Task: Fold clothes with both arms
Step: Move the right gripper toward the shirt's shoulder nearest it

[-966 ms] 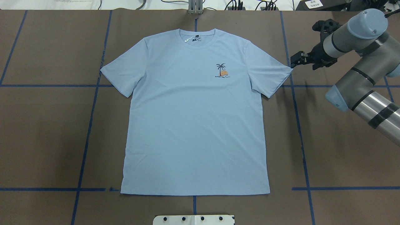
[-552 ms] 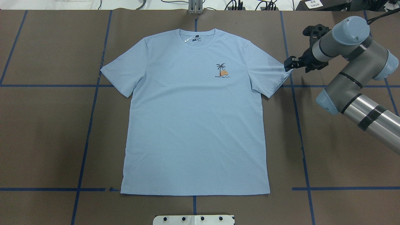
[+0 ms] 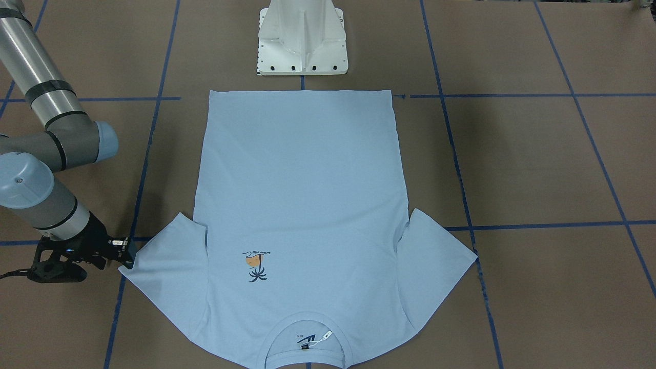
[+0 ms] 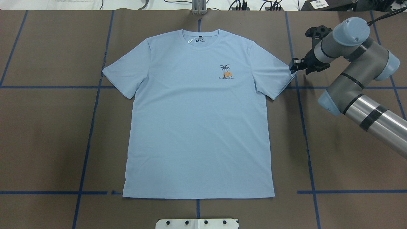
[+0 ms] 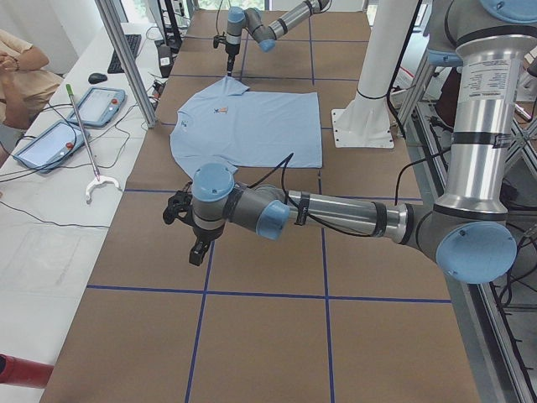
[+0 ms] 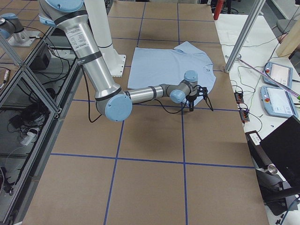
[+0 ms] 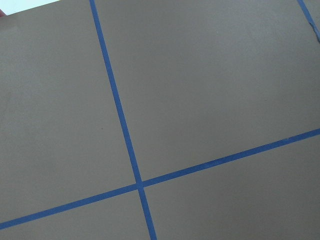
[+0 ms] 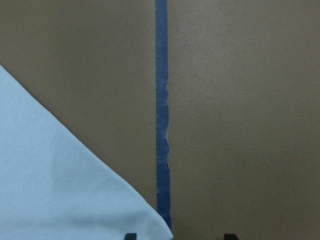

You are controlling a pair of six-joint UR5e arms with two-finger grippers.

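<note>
Step in hand: the approach for the first grasp; no fold is yet made. The T-shirt (image 4: 197,127) lies flat and face up on the bench (image 4: 47,143), both sleeves spread, collar on the far side from my base and hem on the near side. My right end effector (image 4: 292,65) sits low at the outer tip of the T-shirt's sleeve (image 4: 275,76) on my right side. In the right wrist view its fingertips (image 8: 130,236) stand apart, jaws wide and holding nothing, with the sleeve corner lying between them at the bottom edge of the frame. A blue tape line (image 8: 161,100) runs just outside that corner. I cannot tell whether the fingers touch the cloth. My left end effector (image 5: 197,252) hangs over bare bench, well apart from the T-shirt, beyond its other sleeve. Whether it is wide or narrow I cannot tell, as only the side view shows it and the left wrist view shows tape and bench alone. In my judgement the next move calls for closing the right jaws on the sleeve corner, taking the cloth thin and close to the bench surface, and for bringing the left end effector in to the T-shirt. Risk noted: a shallow bite on a single corner may slip.
</note>
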